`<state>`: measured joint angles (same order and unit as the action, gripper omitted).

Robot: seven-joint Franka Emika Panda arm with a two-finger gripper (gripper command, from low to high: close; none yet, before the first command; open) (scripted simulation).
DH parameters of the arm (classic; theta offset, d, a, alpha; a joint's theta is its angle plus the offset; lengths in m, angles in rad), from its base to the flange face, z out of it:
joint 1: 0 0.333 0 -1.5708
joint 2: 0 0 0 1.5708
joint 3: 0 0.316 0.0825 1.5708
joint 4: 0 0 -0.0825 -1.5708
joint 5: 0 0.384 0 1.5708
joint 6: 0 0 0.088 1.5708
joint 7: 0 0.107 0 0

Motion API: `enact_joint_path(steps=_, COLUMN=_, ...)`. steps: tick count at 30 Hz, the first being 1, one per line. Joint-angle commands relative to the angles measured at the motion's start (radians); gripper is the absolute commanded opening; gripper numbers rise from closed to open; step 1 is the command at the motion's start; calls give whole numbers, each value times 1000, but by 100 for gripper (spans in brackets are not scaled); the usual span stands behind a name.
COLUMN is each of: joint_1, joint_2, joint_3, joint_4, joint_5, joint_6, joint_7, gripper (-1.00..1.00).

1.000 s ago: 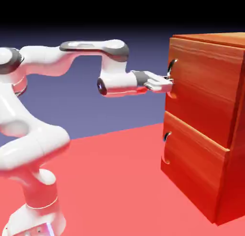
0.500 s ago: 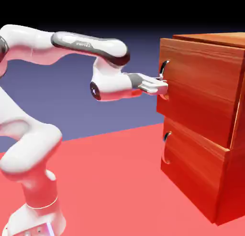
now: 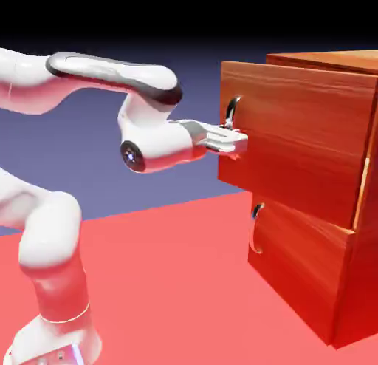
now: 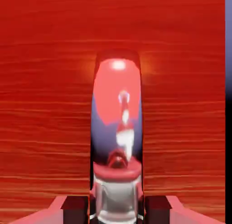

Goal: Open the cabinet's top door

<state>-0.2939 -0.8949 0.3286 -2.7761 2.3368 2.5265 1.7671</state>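
The pincer [image 3: 235, 143] is closed on the curved silver handle [image 4: 117, 114] of the top door [image 3: 299, 134]. In the hand view its two dark fingertips sit one on each side of the metal, near the picture's bottom edge. That grip should stay firm and centred, since a polished, rounded bar could slide between the tips if the wrist twisted against it.

Behind the pincer, the arm [image 3: 114, 72] reaches across from the exterior view's left. The step in hand looks to be drawing the door wide, and it calls for an arc rather than a straight tug: the handle edge stands out from the cabinet [image 3: 362, 275], while the far edge, toward the exterior view's right, lies close to the body, as a hinge would have it. The hand would do well to turn along with the panel, so that the tips keep facing it squarely; a wrist held rigid might pry the handle loose from the grip.

Farther on, the top door hangs partly open above the lower door [image 3: 299, 260], which is shut and needs no touch. A slow, even pull, opening the gap at the cabinet's side steadily, seems best.
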Motion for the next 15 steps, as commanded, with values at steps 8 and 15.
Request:
enact_joint_path(steps=8, joint_1=53, joint_2=-121, joint_3=-227, joint_4=-113, joint_5=-346, joint_6=-156, joint_7=145, gripper=-100)
enact_joint_path(steps=15, joint_1=23, joint_2=-179, joint_3=-433, joint_4=-155, joint_5=-651, joint_6=-341, joint_7=234, gripper=-100)
